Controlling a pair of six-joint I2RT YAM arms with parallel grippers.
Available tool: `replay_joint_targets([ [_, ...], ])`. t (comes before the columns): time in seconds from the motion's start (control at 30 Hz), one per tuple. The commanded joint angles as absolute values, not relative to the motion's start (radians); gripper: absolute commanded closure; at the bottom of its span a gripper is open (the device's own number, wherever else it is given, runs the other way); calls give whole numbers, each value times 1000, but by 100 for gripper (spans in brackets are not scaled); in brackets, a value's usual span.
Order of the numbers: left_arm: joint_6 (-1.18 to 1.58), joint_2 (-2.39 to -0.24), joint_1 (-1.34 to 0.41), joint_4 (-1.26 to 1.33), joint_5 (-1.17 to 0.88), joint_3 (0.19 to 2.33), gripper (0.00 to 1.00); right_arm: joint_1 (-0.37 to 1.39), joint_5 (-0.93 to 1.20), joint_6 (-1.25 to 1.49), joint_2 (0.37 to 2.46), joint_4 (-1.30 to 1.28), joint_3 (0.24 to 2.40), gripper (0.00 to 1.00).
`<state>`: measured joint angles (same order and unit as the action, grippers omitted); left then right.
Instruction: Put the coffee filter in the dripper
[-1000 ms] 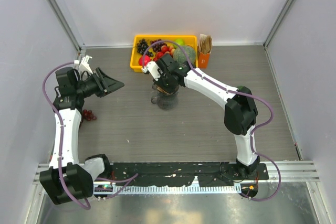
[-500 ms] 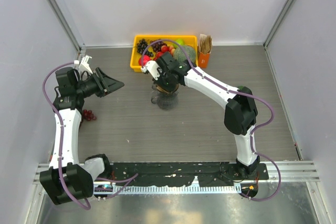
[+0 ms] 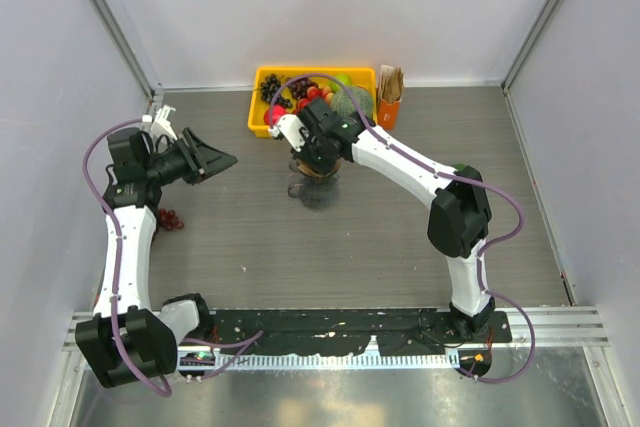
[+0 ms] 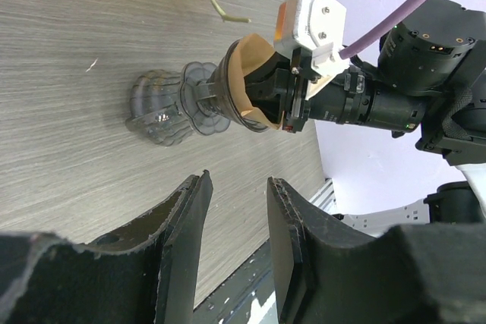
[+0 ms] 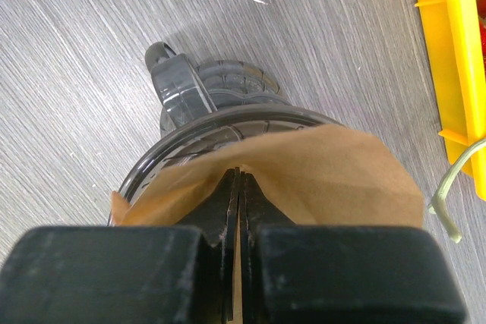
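Currently, the left claw hangs over the left part of the counter, well apart from the task items and pointing toward them. Its two fingers stand partly open with a clear gap between them, and nothing is in that gap, as the left wrist view confirms. A small dark-red cluster lies on the counter beside the left arm.

At the middle of the counter stands the dripper, a smoky transparent ribbed cup. Its small side handle shows in the right wrist view. The coffee filter sits in the mouth of the dripper, with its tan paper wall rising above the round rim. The left wrist view shows the same arrangement from the side: the coffee filter is inside the rim of the dripper.

The right claw reaches down into the cone from above. Its fingers are pressed fully together, and the near edge of the paper comes to a peak where they meet, with a thin tan strip in the seam, so the claw is pinching the filter wall.

Just behind the dripper lies a yellow tray of mixed fruit, including a green melon. To the right of the tray stands an orange box holding brown papers.
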<state>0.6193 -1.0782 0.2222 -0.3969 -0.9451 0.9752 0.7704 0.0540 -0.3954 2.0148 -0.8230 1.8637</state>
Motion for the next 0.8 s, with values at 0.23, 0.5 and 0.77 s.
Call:
replay_joint_targets([
  [0.23,630,-1080,195,-327,-956,966,58,775,52,-413,1941,-827,1940,95],
  [0.5,635,-1100,164,-310,-946,974,59,775,58,-413,1914,-854,1965,95],
  [0.77,608,-1118,135,-325,-925,1025,60,767,86,-405,1833,-882,2029,95],
])
